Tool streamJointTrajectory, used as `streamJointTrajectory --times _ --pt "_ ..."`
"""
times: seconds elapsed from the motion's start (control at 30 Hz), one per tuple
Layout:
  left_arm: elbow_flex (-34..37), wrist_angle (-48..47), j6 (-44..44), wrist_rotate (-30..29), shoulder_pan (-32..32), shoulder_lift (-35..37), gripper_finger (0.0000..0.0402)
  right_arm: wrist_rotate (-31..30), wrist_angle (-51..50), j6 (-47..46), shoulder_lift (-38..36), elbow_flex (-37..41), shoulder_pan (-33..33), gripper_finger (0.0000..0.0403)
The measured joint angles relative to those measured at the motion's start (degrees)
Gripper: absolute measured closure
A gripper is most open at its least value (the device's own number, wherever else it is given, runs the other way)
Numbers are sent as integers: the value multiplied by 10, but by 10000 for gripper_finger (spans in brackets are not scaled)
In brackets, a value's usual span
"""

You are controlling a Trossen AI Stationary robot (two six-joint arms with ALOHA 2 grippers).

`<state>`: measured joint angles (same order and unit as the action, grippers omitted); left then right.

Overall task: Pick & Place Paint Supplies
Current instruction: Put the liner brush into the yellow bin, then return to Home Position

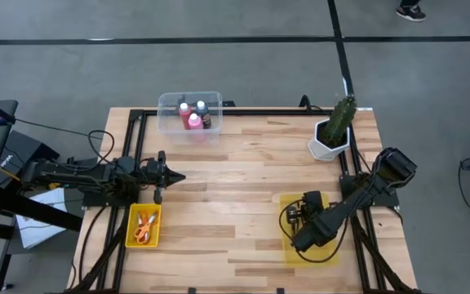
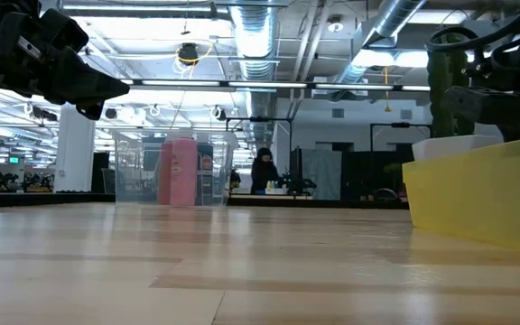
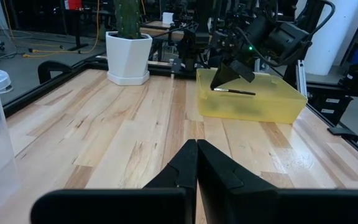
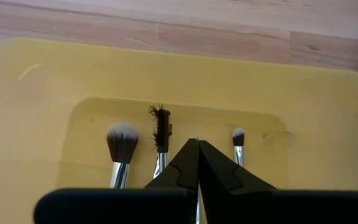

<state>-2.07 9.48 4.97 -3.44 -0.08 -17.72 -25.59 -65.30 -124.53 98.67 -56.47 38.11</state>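
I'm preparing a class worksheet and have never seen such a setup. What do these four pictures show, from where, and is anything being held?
Two robot arms work at a wooden table. One picture looks down from above, one looks level across the tabletop, and two come from cameras on the arms' wrists. The left end effector is shut and empty above bare wood. The right end effector, shut, is inside a yellow tray above three brushes; the left wrist picture shows a brush at its tip. There are also a clear box with paint bottles, a small yellow tray with scissors and a potted plant.

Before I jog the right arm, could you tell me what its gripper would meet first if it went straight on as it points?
Most likely the brushes on the floor of the yellow tray; the shut right gripper points down at them.
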Motion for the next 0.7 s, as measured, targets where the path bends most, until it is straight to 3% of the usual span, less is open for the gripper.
streamJointTrajectory --times 0.23,0.5,0.7 --pt "0 0 0 0 0 0 401 0 0 0 0 0 0 399" --pt "0 0 0 1 0 0 401 -3 0 0 0 0 0 352" --pt "0 0 0 3 0 0 401 -18 0 0 0 0 0 342"
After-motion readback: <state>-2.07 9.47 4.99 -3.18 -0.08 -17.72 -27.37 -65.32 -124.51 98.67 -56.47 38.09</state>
